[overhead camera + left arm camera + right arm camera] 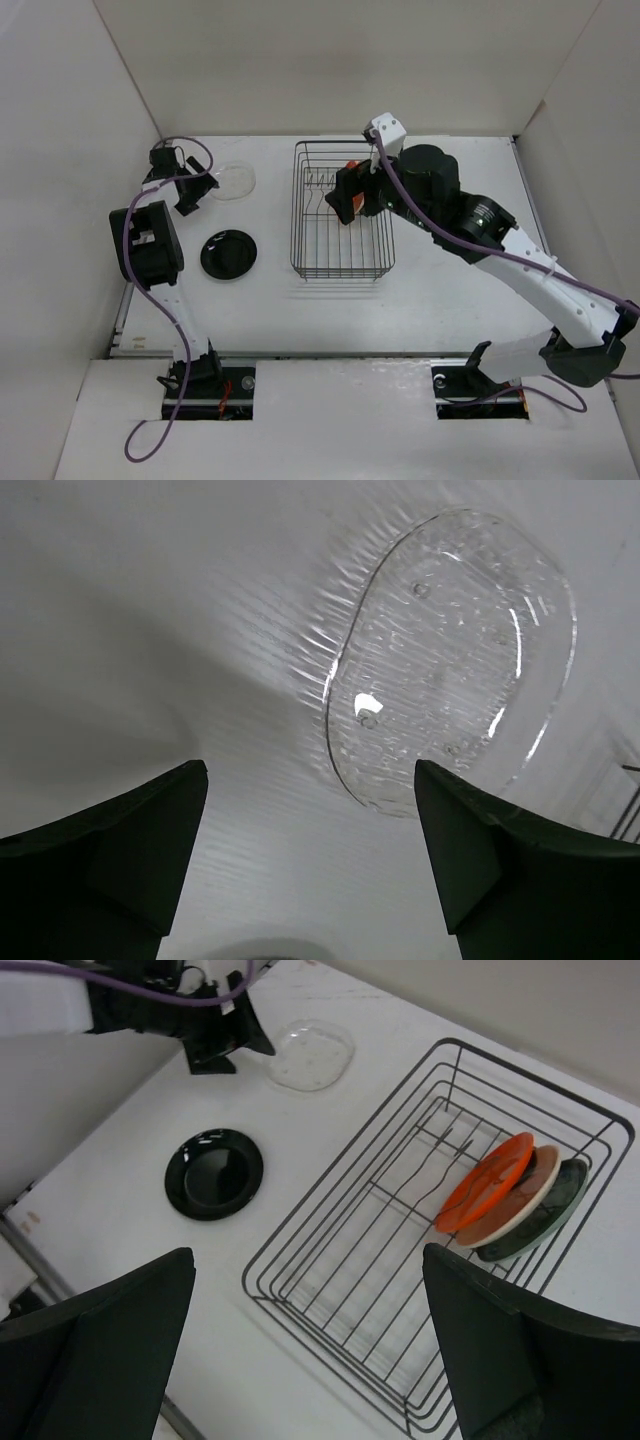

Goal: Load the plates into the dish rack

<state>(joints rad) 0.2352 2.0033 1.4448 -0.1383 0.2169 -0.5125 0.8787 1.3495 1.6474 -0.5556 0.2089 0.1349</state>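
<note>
The black wire dish rack (295, 210) stands mid-table. In the right wrist view the rack (246, 1278) holds the orange plate (483, 1182), the cream plate (520, 1200) and the dark teal plate (548, 1218), leaning together at one end. The glossy black plate (229, 254) lies flat on the table left of the rack. The clear glass plate (233, 181) lies flat beyond it. My left gripper (193, 190) is open just left of the glass plate (450, 655), not touching it. My right gripper (345, 198) is open and empty above the rack.
White walls close in the table (420, 300) on the left, the back and the right. The near half of the rack holds nothing. The left arm's body (150, 245) stands close beside the black plate.
</note>
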